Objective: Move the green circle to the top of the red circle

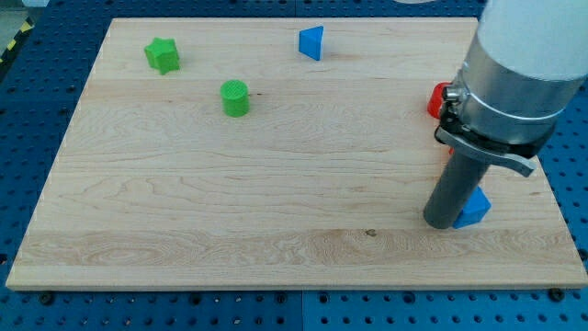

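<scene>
**Green circle far from the red block, tip at the board's right**

Camera view: the green circle (235, 97) is a short, bright green cylinder with a ribbed side and flat top, standing upright on the wooden board (276, 202). Taking this circle as the landmark, a green star-shaped block (162, 55) lies up and to its left, near but apart, and a blue triangular block (312, 42) lies up and to its right. Far to its right, a red block (437, 99) shows only as a sliver behind the arm's grey housing (519, 64), so its shape cannot be told. Well to the circle's lower right, my tip (445, 222) rests on the board, touching or just beside a blue block (475, 209) mostly hidden behind the rod. The arm carries no gripper, only the rod.

The board is pale wood with long grain, lying on a blue perforated table (570, 119)
</scene>
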Action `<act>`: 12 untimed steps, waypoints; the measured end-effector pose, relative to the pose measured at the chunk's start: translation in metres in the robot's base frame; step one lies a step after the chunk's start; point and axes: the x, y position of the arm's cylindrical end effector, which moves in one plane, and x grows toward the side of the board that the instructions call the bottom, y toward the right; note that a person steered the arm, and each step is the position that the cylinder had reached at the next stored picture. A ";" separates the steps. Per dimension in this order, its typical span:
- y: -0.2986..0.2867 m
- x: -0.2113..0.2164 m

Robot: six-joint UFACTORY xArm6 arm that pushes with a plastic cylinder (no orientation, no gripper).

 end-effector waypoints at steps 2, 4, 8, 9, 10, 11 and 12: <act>-0.068 -0.006; -0.267 -0.099; -0.292 -0.164; -0.269 -0.166; -0.242 -0.172; -0.225 -0.186; -0.225 -0.208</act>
